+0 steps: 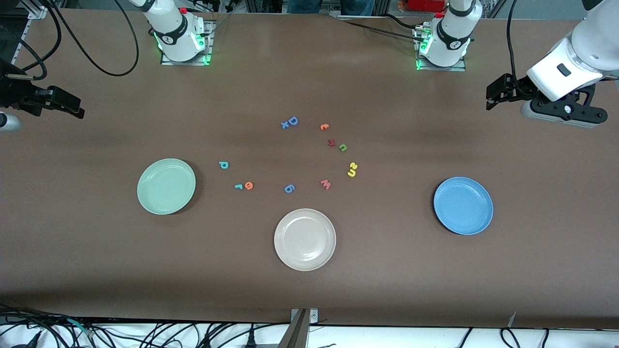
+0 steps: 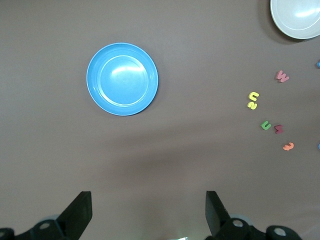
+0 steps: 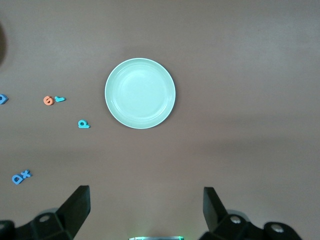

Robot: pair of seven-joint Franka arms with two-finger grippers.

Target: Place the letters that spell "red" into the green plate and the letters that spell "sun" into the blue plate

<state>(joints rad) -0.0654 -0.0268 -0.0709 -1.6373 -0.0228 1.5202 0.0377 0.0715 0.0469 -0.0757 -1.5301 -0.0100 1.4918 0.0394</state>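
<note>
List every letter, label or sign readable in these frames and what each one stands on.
All are loose foam letters on the table, except the white logos printed on the black bands at the arm bases.
"D", "x": blue pair.
"p": teal.
"r": small teal.
"e": orange.
"6": blue piece.
"w": pink.
"s", "u": yellow pair.
"n": green.
Dark red piece, other orange piece: unreadable.

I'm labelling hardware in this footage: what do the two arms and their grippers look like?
Both arms are glossy white with black joint bands, on bases lit green, with black cables trailing near them. The left gripper is black below a white and grey wrist; the right gripper is black too. In the wrist views each shows two black wedge-shaped fingers.
</note>
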